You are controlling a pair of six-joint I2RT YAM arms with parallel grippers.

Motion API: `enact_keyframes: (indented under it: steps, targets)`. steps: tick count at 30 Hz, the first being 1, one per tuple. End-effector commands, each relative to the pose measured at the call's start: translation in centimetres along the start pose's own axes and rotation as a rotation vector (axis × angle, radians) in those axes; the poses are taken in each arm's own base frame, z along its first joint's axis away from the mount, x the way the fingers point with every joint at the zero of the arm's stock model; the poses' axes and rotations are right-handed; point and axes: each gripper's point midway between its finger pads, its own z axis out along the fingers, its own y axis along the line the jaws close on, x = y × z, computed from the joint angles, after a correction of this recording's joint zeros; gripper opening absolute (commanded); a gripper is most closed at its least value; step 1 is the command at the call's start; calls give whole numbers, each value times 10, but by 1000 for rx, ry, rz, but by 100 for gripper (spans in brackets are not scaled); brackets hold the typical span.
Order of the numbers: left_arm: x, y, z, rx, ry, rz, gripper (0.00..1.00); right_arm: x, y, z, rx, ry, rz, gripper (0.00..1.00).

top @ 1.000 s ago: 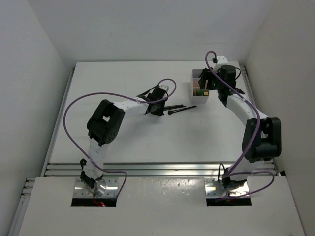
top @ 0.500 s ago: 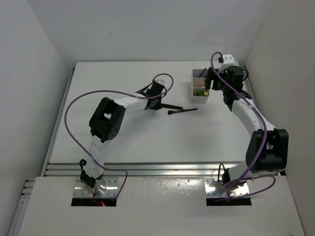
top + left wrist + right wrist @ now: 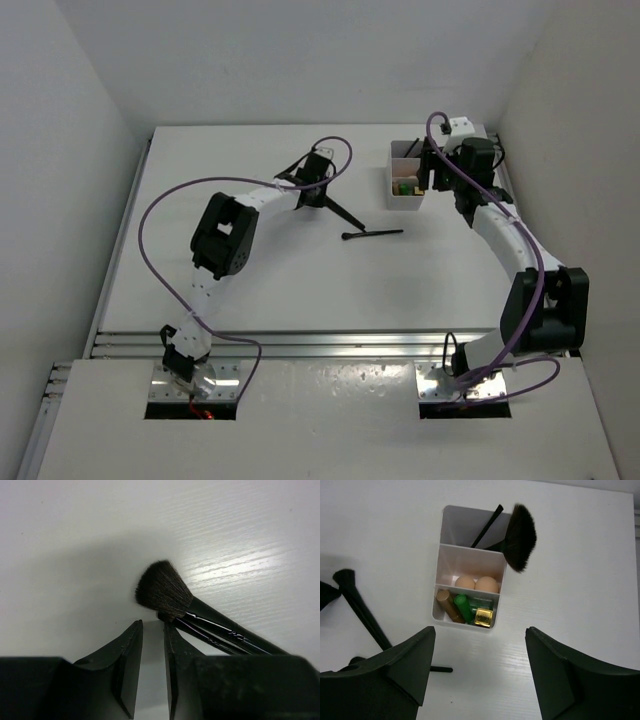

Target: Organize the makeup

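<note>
stretched forward over the table on the left, with the left gripper low and its fingers nearly together, only a slit between; cannot tell whether clamped on anything. just beside its right finger, a fluffy black brush and a thinner brush, handles running under the wrist. a loose brush flat on the table nearby. on the right, the right gripper spread wide above the white box. far compartment: fan brush and slim brush, leaning over the rim. middle: two peach sponges. near: gold-brown tube, green tube.
</note>
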Motion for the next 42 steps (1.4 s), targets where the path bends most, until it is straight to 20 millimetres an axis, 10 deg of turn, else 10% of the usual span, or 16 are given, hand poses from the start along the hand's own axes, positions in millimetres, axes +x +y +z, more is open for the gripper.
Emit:
enact_keyframes:
  steps: [1,10,17,28,42]
  targets:
    - [-23,-8,-4,60,-45,32,31,0,6,-13,-41,24,-37,73]
    - [-78,-47,-78,258,-148,173,36,29,16,-26,-85,93,-18,76]
    - [-15,-135,-123,720,-169,681,65,36,15,-51,-95,96,20,78]
    - [34,-208,-103,847,-181,813,73,26,-14,-86,-56,72,67,79]
    - [45,-185,-71,686,-56,834,67,33,-4,-98,-87,25,83,81]
